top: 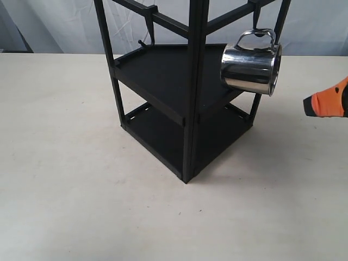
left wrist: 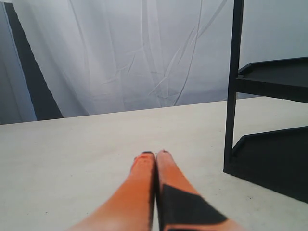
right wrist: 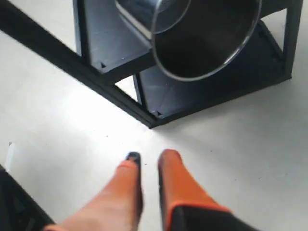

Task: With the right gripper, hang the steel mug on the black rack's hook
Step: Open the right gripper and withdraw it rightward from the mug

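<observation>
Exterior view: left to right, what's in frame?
Bare table → black rack → steel mug, hanging by its handle from a hook at the rack's top right → right end effector, orange-tipped, at the right edge, apart from the mug.

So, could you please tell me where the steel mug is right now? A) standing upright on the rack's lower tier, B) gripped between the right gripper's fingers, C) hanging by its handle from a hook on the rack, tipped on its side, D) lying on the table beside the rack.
C: the steel mug hangs by its handle from the hook on the black rack, mouth sideways, with the right gripper apart from it.
</observation>
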Available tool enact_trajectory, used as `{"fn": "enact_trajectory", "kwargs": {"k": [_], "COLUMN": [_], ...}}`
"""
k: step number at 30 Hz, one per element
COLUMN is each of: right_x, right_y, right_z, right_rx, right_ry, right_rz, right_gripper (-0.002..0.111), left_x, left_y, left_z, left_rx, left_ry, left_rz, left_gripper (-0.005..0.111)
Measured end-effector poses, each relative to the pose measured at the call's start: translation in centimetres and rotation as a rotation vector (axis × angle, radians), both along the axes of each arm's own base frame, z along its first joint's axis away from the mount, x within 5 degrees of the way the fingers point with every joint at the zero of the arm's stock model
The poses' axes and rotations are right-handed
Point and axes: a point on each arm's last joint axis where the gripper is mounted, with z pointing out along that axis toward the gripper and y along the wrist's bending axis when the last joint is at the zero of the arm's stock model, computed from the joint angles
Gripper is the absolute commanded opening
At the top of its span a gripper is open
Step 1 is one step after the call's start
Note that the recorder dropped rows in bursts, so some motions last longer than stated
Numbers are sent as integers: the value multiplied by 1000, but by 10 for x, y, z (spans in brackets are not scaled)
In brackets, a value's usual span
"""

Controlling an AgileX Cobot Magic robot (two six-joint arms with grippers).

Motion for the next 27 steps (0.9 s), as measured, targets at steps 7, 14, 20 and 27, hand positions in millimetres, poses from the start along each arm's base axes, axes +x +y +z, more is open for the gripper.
{"fn": "enact_trajectory", "kwargs": {"k": [7,14,20,27], "right_x": [-29,-45,-55,-89], "right_y": [7,11,18,21], "right_z": [22,32,35,29], "right_rx": [-9,-19,44,137], "right_ry": [-96,-160,-150,-433], "right_rz": [-7,-4,-47,-264], "right_gripper": [0,0,0,0], "left_x": [0,0,0,0], "left_y": [0,0,0,0], "left_z": [0,0,0,0], "left_rx": [0,0,0,0], "left_ry": [0,0,0,0], "left_rz": [0,0,0,0], "left_gripper": [2,2,2,2]}}
